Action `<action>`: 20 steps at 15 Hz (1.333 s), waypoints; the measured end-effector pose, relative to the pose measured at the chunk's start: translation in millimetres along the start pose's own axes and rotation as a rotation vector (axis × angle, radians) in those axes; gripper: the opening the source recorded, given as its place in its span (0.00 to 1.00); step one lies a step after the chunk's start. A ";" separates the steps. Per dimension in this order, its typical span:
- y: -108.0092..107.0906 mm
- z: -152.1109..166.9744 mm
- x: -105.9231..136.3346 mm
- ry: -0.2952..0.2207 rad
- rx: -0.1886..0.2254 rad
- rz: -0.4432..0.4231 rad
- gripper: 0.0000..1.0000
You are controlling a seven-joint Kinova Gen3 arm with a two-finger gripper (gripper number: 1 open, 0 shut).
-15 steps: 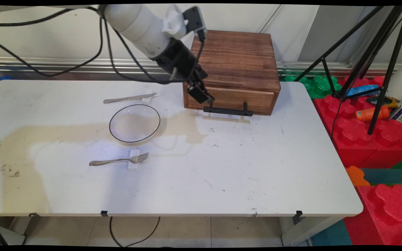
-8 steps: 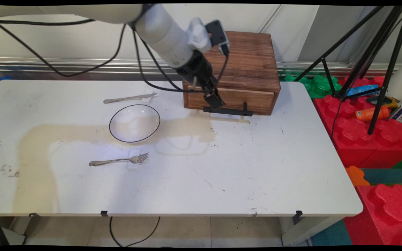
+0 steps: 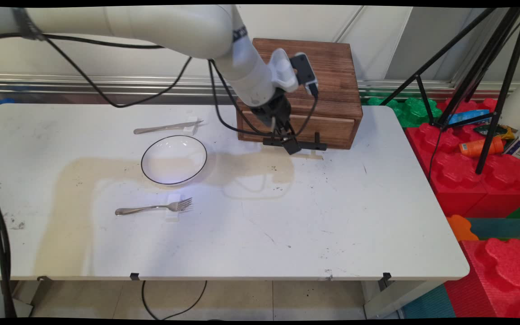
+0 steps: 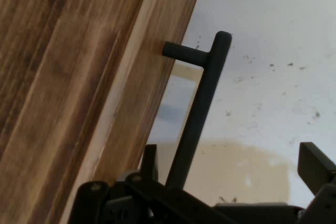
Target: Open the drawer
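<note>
While claw (image 3: 290,145) straddles drawer handle (image 4: 197,114), fingers apart.

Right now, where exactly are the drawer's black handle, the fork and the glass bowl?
Black handle (image 4: 202,103), hand view, middle of its bar.
Fork (image 3: 151,208), main view, on its shaft, near the tines.
Glass bowl (image 3: 174,160), main view, centre of its clear bottom.

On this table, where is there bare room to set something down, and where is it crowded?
The table is bare right of the fork up to its right edge, and along its near edge. It is crowded at the back: knife, bowl, and the wooden drawer box, where the pincer, open, straddles the black handle.
</note>
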 end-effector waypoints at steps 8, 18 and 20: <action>4.3 69.5 12.2 -0.077 -0.011 -0.018 1.00; 12.6 105.5 14.0 -0.123 -0.023 -0.043 1.00; 17.5 104.9 13.1 -0.127 -0.025 -0.046 1.00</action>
